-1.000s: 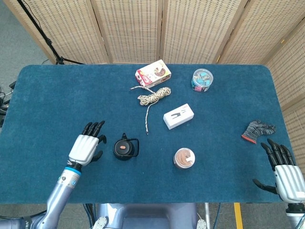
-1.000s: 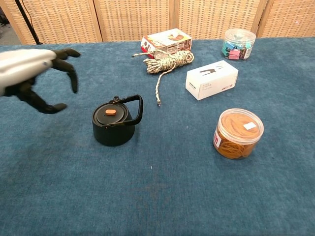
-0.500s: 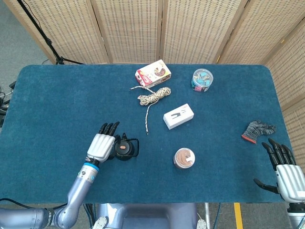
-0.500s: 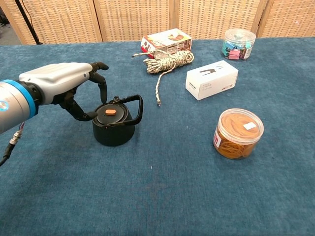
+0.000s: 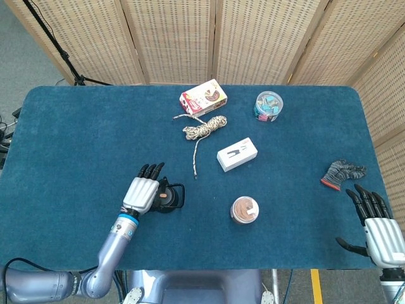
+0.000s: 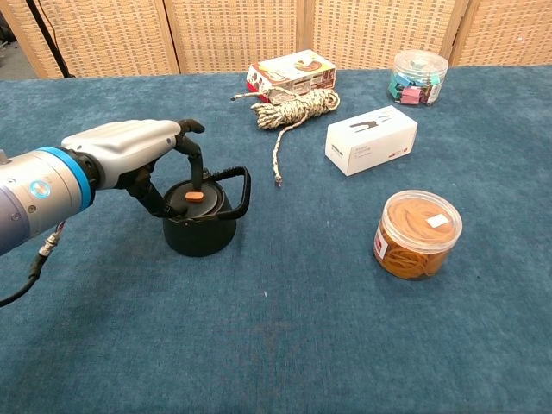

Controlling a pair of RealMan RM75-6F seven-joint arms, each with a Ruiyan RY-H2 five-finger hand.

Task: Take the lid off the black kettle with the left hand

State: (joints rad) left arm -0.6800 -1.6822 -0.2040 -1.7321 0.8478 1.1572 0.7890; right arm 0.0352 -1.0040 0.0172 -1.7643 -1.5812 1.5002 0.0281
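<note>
The black kettle (image 6: 200, 226) stands on the blue table, left of centre, with its handle (image 6: 244, 191) folded toward the right. Its lid carries a small orange knob (image 6: 195, 197). In the head view the kettle (image 5: 169, 197) is partly hidden under my left hand (image 5: 142, 192). My left hand (image 6: 142, 153) hangs over the kettle's left side, with its fingers (image 6: 195, 164) curved down toward the lid beside the knob and the thumb low at the lid's left edge. It holds nothing. My right hand (image 5: 380, 231) hovers with fingers spread over the table's near right corner.
A coiled rope (image 6: 293, 112) and a snack box (image 6: 291, 76) lie behind the kettle. A white box (image 6: 371, 140), a jar of rubber bands (image 6: 417, 234) and a jar of clips (image 6: 419, 77) stand to the right. A grey glove (image 5: 342, 172) lies near the right edge.
My left hand has moved right from the open table to above the kettle, its fingers now curving down around the lid. The right hand has stayed put.
</note>
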